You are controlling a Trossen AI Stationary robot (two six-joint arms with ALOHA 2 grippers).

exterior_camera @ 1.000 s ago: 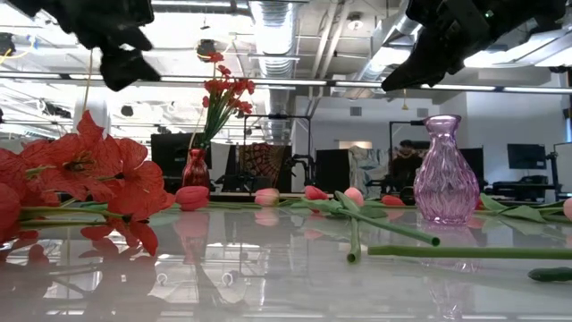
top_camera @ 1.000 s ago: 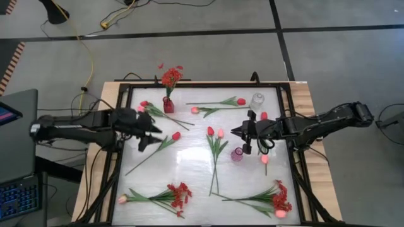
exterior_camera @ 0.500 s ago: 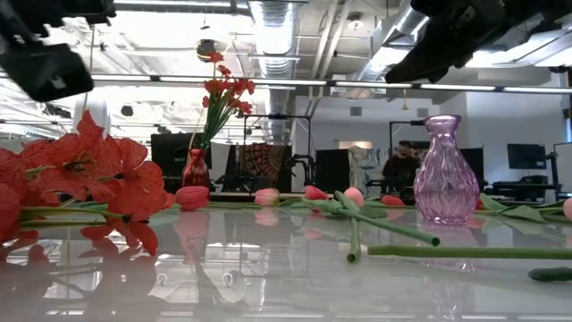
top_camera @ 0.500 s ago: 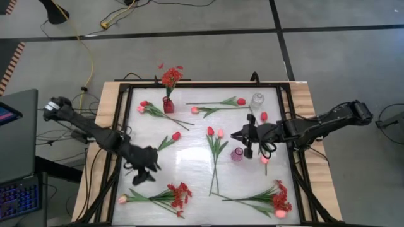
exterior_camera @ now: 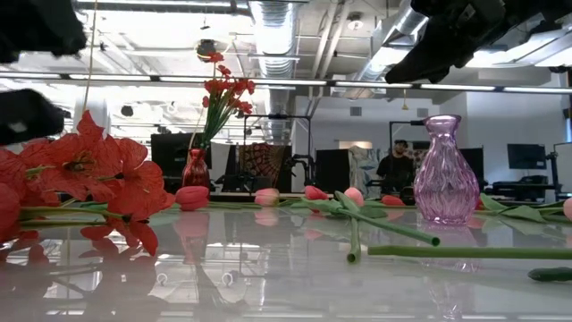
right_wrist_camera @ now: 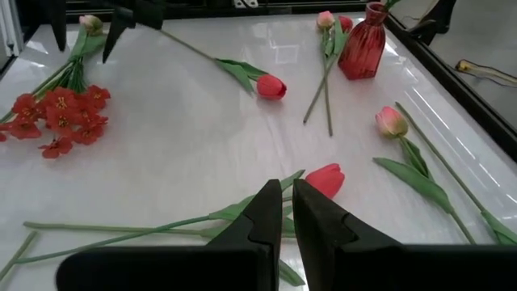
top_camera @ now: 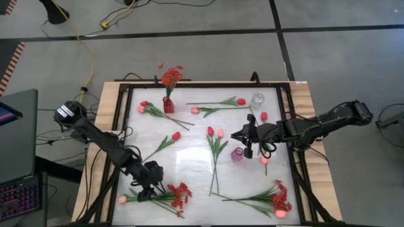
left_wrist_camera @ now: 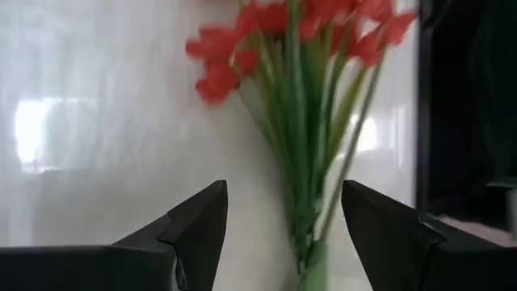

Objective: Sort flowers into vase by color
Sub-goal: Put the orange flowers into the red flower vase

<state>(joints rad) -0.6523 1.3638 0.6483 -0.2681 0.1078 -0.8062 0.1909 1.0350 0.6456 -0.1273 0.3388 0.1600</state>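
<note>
3 vases: red vase (top_camera: 168, 105), pink vase (top_camera: 237, 154), clear vase (top_camera: 257, 101). 3 red blossom sprays (top_camera: 178, 194), one in the red vase. Roughly 11 tulips (top_camera: 176, 135), red and pink.

Red blossom spray (left_wrist_camera: 299, 32) on green stems, red vase (right_wrist_camera: 363, 42), purple ribbed vase (exterior_camera: 445, 170), white table (top_camera: 189, 161).

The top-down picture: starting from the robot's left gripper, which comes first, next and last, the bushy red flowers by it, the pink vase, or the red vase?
Measured from the left gripper, open at the table's near-left:
1. The bushy red spray, lying right beside it.
2. The red vase, far-left, already holding red blossoms.
3. The pink vase, mid-table, by the right gripper.
Two and three are a fairly close call.
</note>
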